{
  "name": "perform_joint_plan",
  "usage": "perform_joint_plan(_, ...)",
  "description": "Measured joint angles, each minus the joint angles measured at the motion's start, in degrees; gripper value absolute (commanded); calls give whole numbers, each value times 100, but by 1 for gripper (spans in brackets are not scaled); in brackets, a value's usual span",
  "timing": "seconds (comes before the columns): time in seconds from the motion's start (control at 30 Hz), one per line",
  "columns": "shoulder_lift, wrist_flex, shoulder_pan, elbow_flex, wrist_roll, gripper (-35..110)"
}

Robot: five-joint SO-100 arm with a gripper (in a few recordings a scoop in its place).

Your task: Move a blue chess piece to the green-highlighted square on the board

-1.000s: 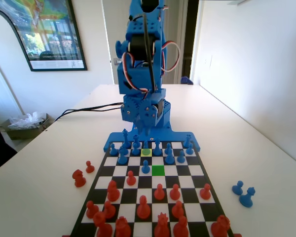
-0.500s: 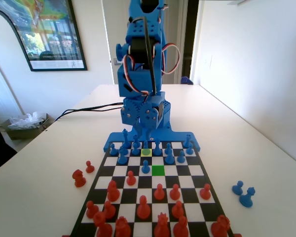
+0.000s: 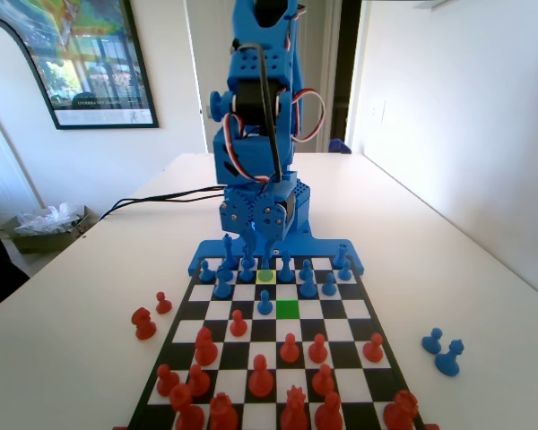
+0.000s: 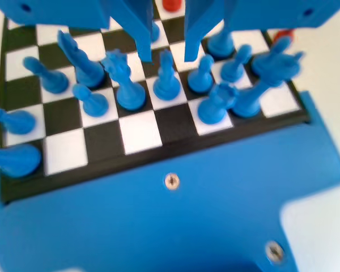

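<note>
In the fixed view my gripper [image 3: 258,242] hangs over the blue back rows at the board's [image 3: 369,315] far end. A small blue chess piece [image 3: 266,265] stands on the yellow-green square just below it. The green-highlighted square [image 3: 288,309] lies two rows nearer and one column to the right, bare, with another blue pawn [image 3: 264,305] on the square to its left. In the wrist view the gripper [image 4: 167,56] is nearly shut, and a slim blue pawn [image 4: 167,82] stands just beyond the gap between the jaws, untouched.
Taller blue pieces [image 4: 127,85] and more pawns crowd both sides of the jaws. Red pieces [image 3: 261,376] fill the near half of the board. Two red pieces [image 3: 144,322] lie off the board on the left and two blue ones [image 3: 441,351] on the right.
The arm has bent and the gripper has come down a little toward the blue back rows. No piece has moved.
</note>
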Motion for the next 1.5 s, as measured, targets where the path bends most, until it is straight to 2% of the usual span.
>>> perform_joint_plan(1.5, -589, -290, -26, -255, 26, 9)
